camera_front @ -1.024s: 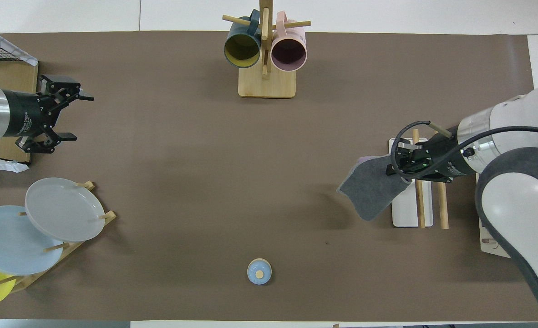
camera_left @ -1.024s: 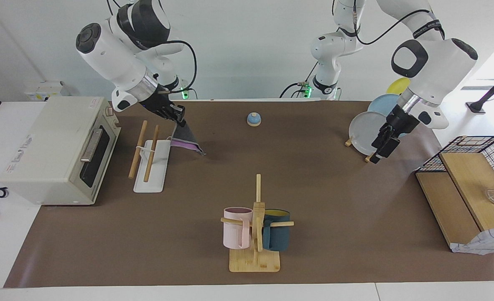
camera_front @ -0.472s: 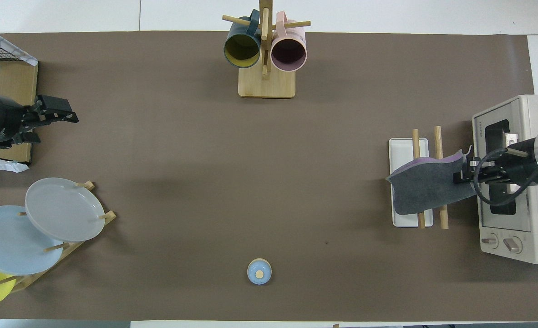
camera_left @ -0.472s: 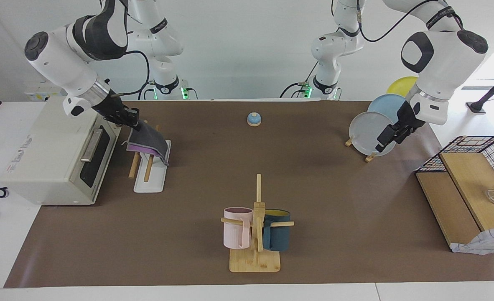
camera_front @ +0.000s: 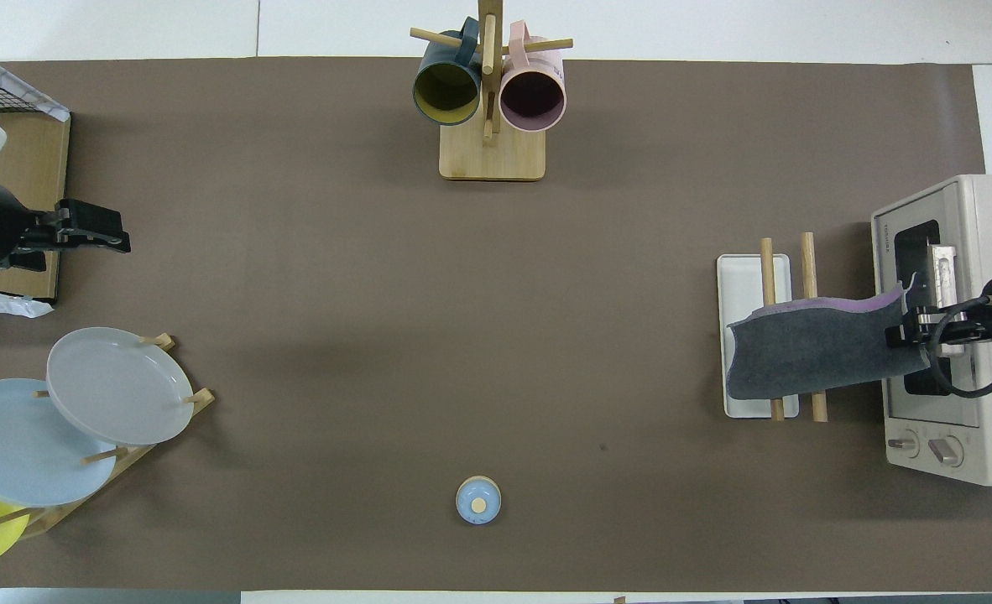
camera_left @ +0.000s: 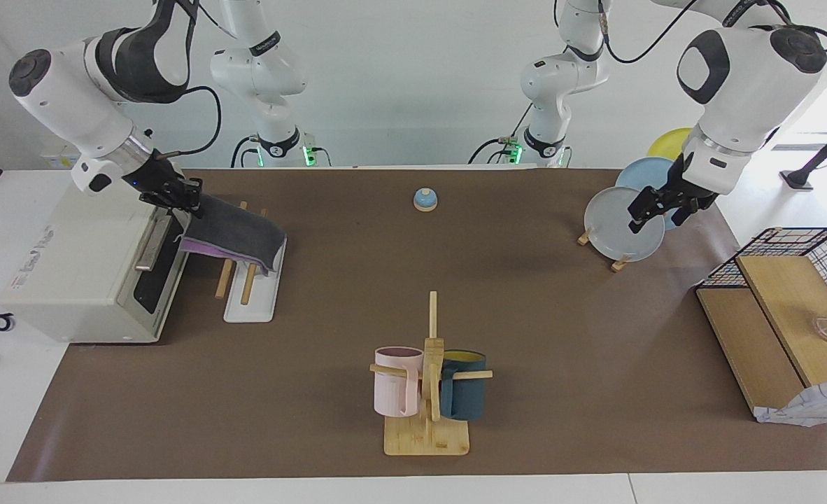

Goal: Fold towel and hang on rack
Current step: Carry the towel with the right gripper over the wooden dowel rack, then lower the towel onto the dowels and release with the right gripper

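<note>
The towel point(camera_left: 235, 234) point(camera_front: 815, 352), dark grey face up with a purple strip along one edge, lies stretched across the two wooden rods of the rack point(camera_left: 249, 308) point(camera_front: 744, 273). One end hangs down over the rack's white base. My right gripper point(camera_left: 188, 199) point(camera_front: 903, 335) is shut on the other end, over the front edge of the toaster oven point(camera_left: 85, 259) point(camera_front: 958, 335). My left gripper point(camera_left: 650, 220) point(camera_front: 118, 235) hangs open and holds nothing, in the air by the plate stand at the left arm's end of the table.
A stand of round plates point(camera_left: 627, 224) point(camera_front: 85, 403) is at the left arm's end, with a wire basket and wooden box point(camera_left: 784, 308) point(camera_front: 9, 151) beside it. A bamboo mug stand point(camera_left: 427, 378) point(camera_front: 489, 92) is farthest from the robots. A small blue bell point(camera_left: 425, 199) point(camera_front: 478, 500) sits close to them.
My right gripper has carried the towel over the rack's rods toward the toaster oven, so it now drapes across them. My left gripper has drawn back and up beside the plates.
</note>
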Robot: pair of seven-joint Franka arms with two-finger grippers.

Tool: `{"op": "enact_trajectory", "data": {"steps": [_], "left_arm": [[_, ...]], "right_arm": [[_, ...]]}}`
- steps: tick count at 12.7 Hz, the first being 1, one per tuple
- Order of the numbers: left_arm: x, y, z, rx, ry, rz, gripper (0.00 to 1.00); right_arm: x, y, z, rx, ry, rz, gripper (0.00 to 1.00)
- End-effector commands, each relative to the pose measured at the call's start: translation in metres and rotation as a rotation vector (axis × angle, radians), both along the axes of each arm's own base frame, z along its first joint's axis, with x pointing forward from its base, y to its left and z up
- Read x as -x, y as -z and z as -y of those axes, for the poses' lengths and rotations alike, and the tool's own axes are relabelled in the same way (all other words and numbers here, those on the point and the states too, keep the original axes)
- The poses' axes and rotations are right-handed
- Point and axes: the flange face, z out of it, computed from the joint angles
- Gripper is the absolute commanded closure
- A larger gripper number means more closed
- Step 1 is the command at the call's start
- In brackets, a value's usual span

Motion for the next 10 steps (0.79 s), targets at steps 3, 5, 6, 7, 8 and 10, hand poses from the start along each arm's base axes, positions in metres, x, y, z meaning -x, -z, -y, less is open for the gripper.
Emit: {"op": "enact_trajectory", "data": {"steps": [3,5,6,7,8,10], "left_arm": [[0.019,-0.011,0.019,-0.038,0.081,-0.042,0.0],[0.014,-0.003,0.019,-0.034,0.087,-0.025,0.0],[0.009,-0.005,0.019,-0.031,0.082,0.002,0.0],[0.003,-0.001,0.02,-0.031,0.077,-0.013,0.0],[0.002,-0.024,0.024,-0.031,0.084,-0.01,0.0],[0.006,-0.039,0.024,-0.032,0.086,-0.036,0.0]], "right_arm": [[0.017,0.005,0.01,0.069,-0.071,0.012,1.0],[0.018,0.005,0.012,0.07,-0.069,0.014,1.0],[0.018,0.006,0.012,0.071,-0.07,0.01,1.0],[0.017,0.005,0.012,0.076,-0.072,0.011,0.94],[0.018,0.005,0.013,0.087,-0.076,0.008,0.7],[0.017,0.003,0.013,0.091,-0.08,0.011,0.0]]}}
